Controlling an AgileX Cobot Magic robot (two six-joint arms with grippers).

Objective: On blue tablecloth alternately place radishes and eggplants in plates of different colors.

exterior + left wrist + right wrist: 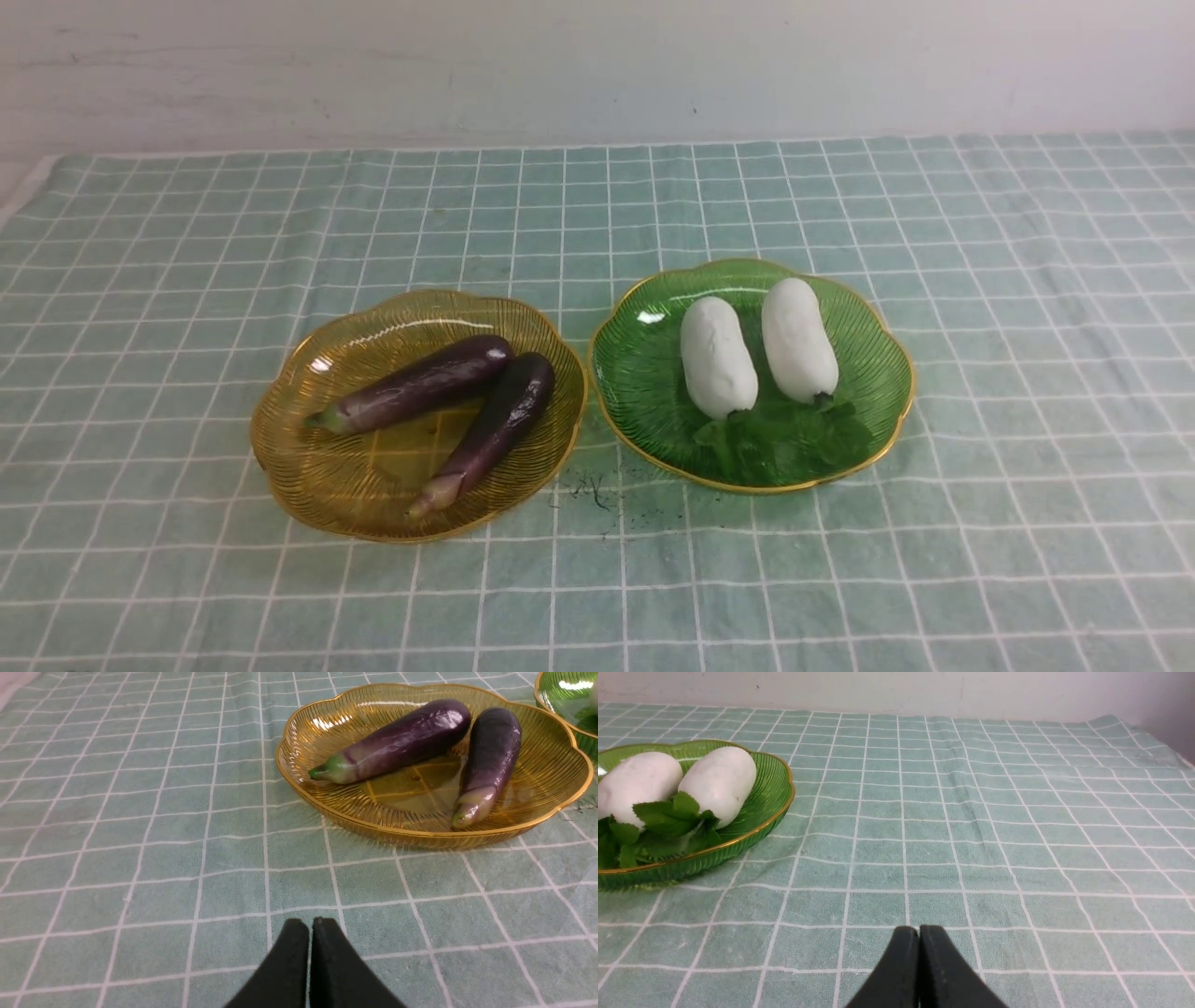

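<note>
Two dark purple eggplants (417, 385) (495, 429) lie in the amber-yellow plate (308, 467) on the blue tablecloth (140, 280). Two white radishes (716, 356) (797, 338) with green leaves lie in the green plate (644, 373) to its right. Neither gripper shows in the front view. In the left wrist view my left gripper (310, 924) is shut and empty over bare cloth, short of the amber plate (551, 765) with its eggplants (397, 742). In the right wrist view my right gripper (919, 931) is shut and empty over bare cloth, apart from the green plate (770, 784) and radishes (719, 779).
The two plates nearly touch at the middle of the table. A small dark smudge (588, 490) marks the cloth in front of where they meet. A pale wall (597, 65) runs behind the far cloth edge. The cloth's left edge (23, 191) shows at the far left.
</note>
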